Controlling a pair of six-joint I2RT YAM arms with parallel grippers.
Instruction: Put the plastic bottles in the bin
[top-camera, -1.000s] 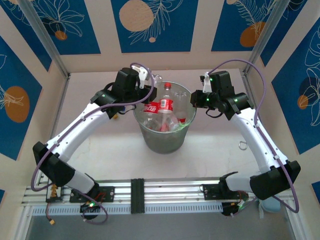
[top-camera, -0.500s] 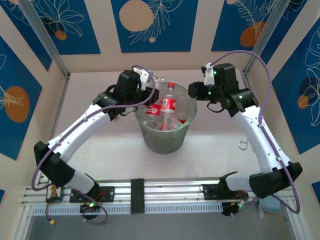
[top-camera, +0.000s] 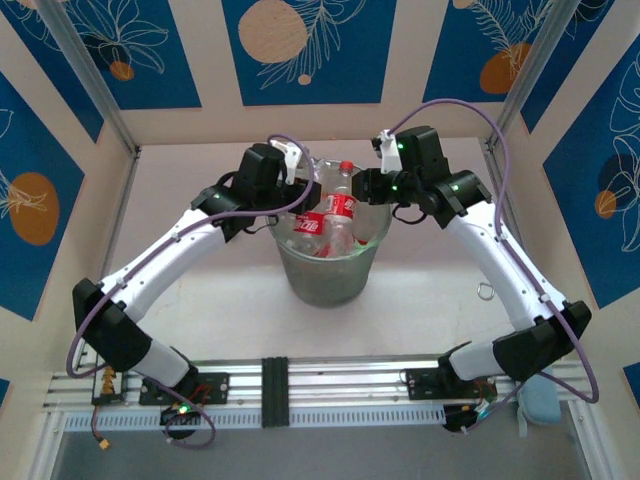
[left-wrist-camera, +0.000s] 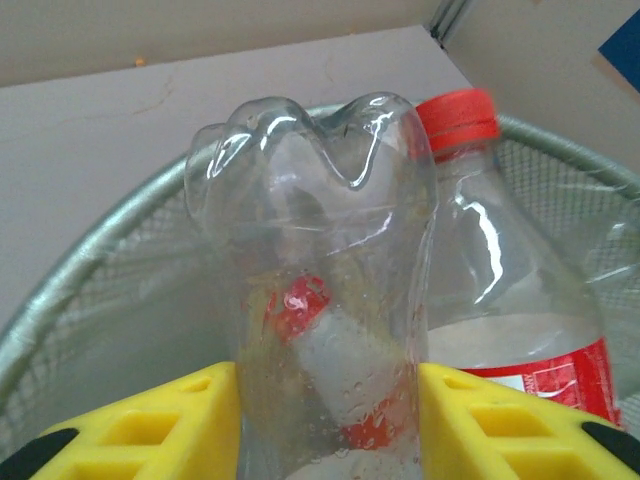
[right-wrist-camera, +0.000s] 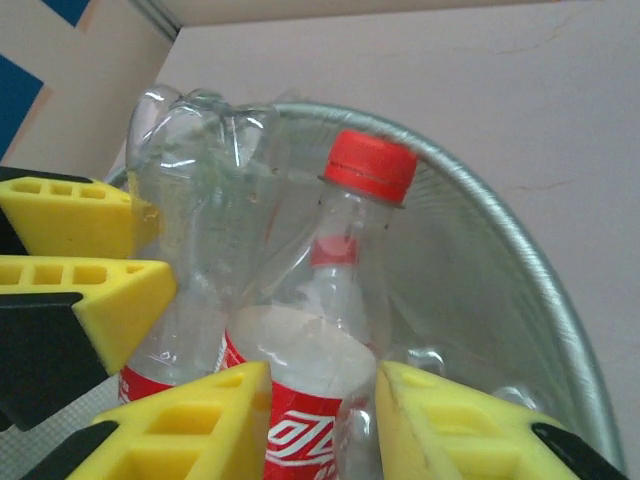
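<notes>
The wire-mesh bin (top-camera: 330, 275) stands mid-table with several red-labelled bottles (top-camera: 322, 246) lying inside. My left gripper (top-camera: 305, 172) (left-wrist-camera: 330, 375) is shut on a clear plastic bottle (left-wrist-camera: 320, 250), held base-up over the bin's far left rim (left-wrist-camera: 80, 270). Beside it a red-capped, red-labelled bottle (top-camera: 342, 205) (right-wrist-camera: 335, 270) sticks upright out of the bin. My right gripper (top-camera: 362, 188) (right-wrist-camera: 322, 370) is at the far right rim (right-wrist-camera: 520, 260), jaws apart. That upright bottle stands just past its fingertips. The left gripper's yellow fingers (right-wrist-camera: 70, 220) show in the right wrist view.
A small metal ring (top-camera: 486, 291) lies on the table right of the bin. Patterned blue-and-cream walls (top-camera: 310, 50) close in the back and sides. An aluminium rail (top-camera: 330, 385) with the arm bases runs along the near edge.
The right gripper swung left to the bin's rim, up against the upright bottle. The left gripper stayed almost still with its bottle, and the upright bottle was nudged right.
</notes>
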